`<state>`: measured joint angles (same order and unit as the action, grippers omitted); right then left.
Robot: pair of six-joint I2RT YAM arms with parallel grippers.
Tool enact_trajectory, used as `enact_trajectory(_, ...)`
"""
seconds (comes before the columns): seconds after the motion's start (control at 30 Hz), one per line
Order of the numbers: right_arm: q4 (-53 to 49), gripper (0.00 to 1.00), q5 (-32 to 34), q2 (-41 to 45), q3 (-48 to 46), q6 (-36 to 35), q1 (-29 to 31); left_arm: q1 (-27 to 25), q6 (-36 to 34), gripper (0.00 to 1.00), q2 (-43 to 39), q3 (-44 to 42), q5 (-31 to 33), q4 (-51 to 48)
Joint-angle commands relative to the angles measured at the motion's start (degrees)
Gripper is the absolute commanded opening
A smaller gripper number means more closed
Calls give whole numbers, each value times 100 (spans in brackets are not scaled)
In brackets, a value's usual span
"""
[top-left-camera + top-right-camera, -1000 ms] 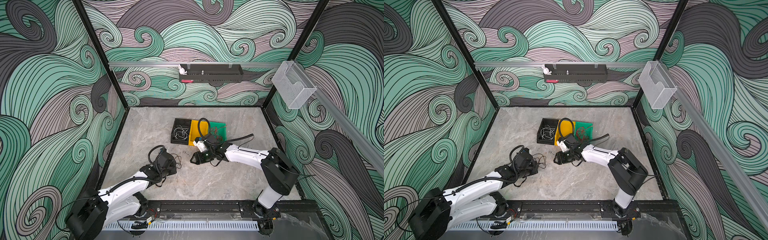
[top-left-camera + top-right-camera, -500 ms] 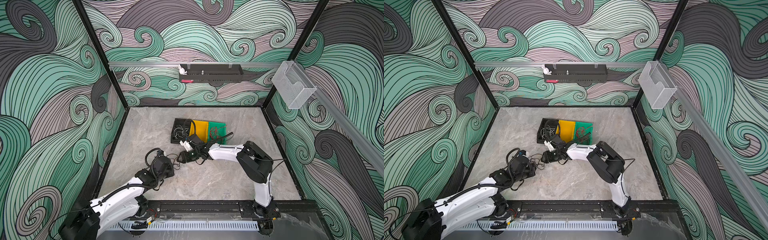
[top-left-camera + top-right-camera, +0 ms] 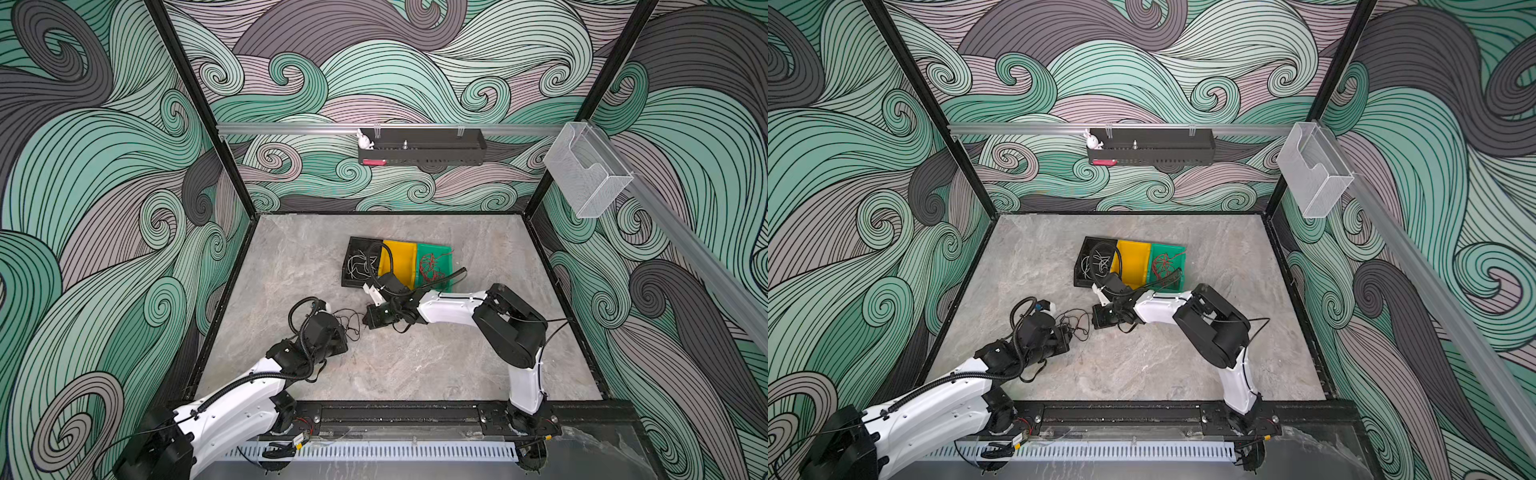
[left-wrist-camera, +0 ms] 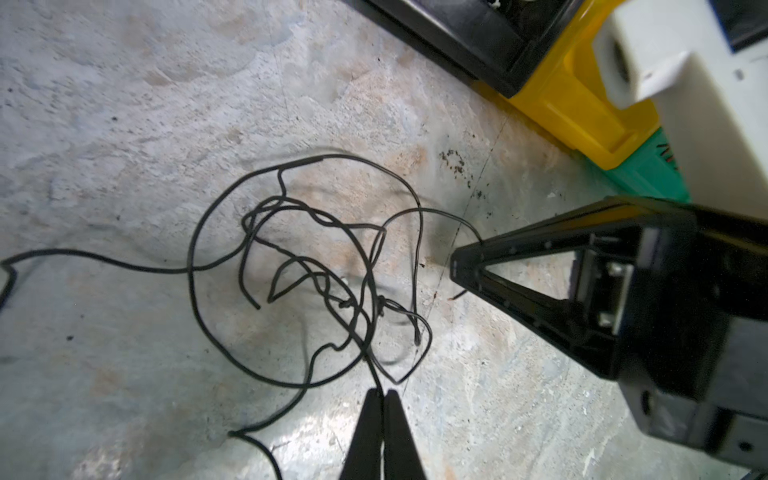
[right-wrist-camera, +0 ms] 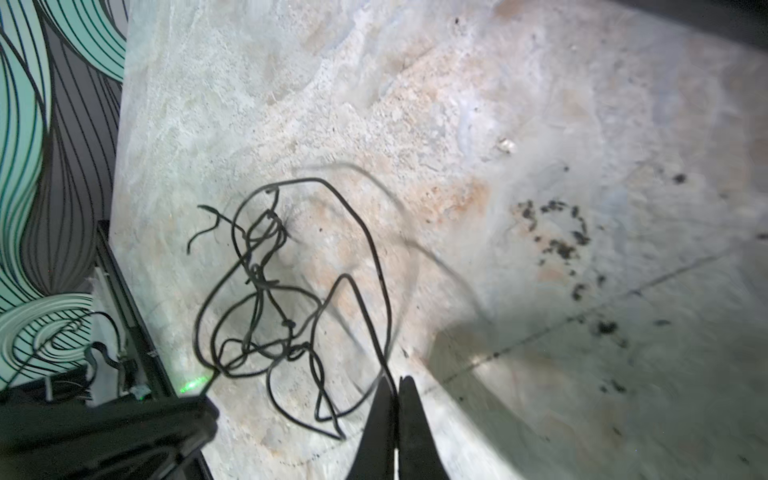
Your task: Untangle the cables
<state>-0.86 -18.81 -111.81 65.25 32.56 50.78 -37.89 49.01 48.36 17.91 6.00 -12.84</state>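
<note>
Left wrist view shows the left hand [image 4: 382, 395] clenched, its tips pressed together on one strand of the black cables [image 4: 299, 266]. These cables are a loose knot of thin loops lying on the table [image 4: 124, 124]. Facing it in that view, the right hand [image 4: 455, 266] is clenched too, and a single strand arcs across to its tip.

The right wrist view agrees. A strand runs straight into that hand's closed tips, and the rest of the knot is spread on the table just beyond them. The left hand sits at the knot's near left side.

In both top views the two hands are low over the table, a little left of its middle. They point at each other, near but apart, with the black cables between them.

Behind them three bins stand in a row, touching side to side: a black bin [image 3: 347, 282], a yellow bin [image 3: 401, 255] and a green bin [image 3: 442, 253]. White cables [image 3: 359, 266] lie curled in the black bin, and red cables [image 3: 432, 268] lie in the green bin. The right arm's wrist crosses the near edge of the yellow bin.
</note>
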Motion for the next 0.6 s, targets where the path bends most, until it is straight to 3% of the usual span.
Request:
enact_trajectory(0.0,-60,0,316,393,-206,-151,-68,45,91,0,-185,-66,134,-98)
enact_trajectory(0.2,-188,0,533,982,-607,-276,-221,46,128,0,-371,-122,183,-211)
enact_trajectory(0.57,-526,0,742,2209,-1639,-452,-1030,46,194,0,-861,-176,488,-504)
